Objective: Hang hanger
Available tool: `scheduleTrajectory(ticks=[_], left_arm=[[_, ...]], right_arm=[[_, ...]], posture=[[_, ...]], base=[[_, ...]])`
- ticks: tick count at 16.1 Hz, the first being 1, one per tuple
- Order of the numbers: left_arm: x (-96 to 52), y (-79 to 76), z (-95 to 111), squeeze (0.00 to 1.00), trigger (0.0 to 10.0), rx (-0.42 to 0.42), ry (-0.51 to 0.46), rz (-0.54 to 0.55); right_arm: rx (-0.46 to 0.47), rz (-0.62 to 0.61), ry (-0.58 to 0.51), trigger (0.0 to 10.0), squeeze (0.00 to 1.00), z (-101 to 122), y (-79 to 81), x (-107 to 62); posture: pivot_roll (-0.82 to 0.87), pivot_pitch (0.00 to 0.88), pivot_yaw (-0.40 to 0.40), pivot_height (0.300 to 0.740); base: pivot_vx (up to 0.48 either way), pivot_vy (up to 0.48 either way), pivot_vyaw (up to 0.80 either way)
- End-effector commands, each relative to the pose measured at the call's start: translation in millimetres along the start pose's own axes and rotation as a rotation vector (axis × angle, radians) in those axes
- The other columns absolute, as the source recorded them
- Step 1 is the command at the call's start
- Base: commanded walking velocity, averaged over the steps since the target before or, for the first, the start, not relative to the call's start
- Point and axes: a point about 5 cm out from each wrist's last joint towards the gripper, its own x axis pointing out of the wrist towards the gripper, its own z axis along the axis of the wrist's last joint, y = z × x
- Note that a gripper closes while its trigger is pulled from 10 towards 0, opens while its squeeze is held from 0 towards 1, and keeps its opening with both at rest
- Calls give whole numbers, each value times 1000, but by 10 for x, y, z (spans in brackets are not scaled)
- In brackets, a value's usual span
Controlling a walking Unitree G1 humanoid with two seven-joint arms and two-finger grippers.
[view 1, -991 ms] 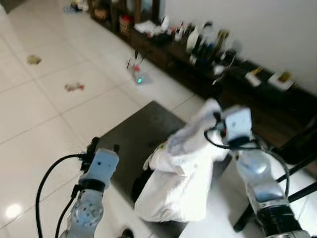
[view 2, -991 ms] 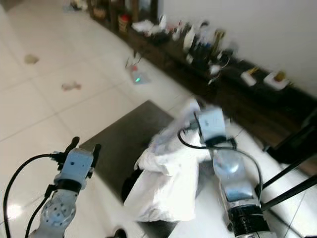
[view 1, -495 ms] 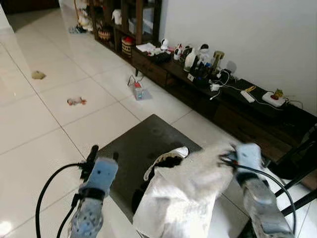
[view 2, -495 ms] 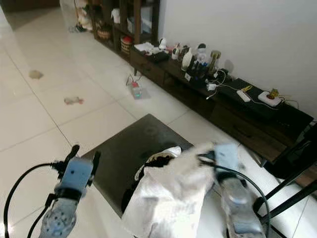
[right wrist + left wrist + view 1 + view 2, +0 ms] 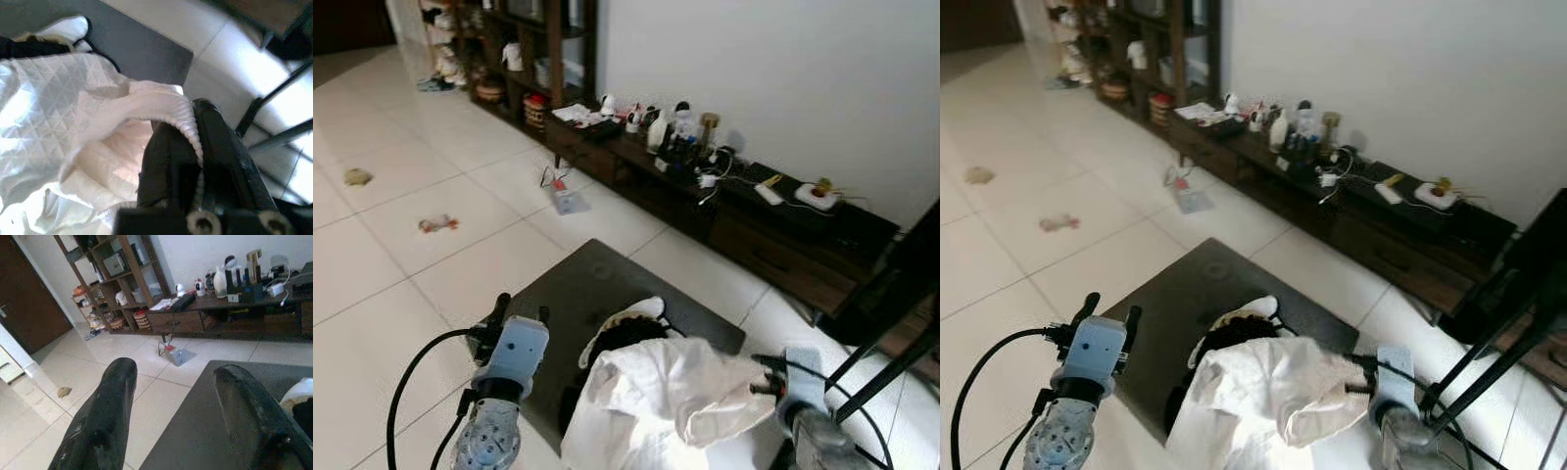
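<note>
Pinching white quilted garment [image 5: 73, 112] between closed right gripper [image 5: 195, 147] fingers; left gripper [image 5: 171, 401] spread, empty.

A garment [image 5: 656, 401] lies on the mat [image 5: 578, 304], shelving [image 5: 724, 206] behind.

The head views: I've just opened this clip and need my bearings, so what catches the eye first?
A white quilted garment hangs bunched in the foreground, its ribbed edge pinched in the right gripper above a dark mat on the pale tiled floor. The left gripper is held out open and empty on the robot's left. Along the white wall runs a low dark cabinet, its top cluttered with bottles and cables.
</note>
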Motion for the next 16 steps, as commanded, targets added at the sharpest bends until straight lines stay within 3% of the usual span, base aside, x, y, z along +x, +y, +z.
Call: scheduleTrajectory(ticks=[1,8,16], left_arm=[[-28,-41,-3,0,10000,-7,-3,-13],[-58,-39,-5,0,10000,-38,-2,-5],[-62,0,-24,0,10000,-79,10,18]], right_arm=[[58,-17,26,10000,0,-62,-61,-2],[68,-24,56,10000,0,-233,-202,-36],[52,5,56,10000,0,-297,-116,-41]], posture=[[142,34,-100,740],[136,30,-101,740],[131,61,-96,740]], base=[[0,0,-800],[0,0,-800],[0,0,-789]])
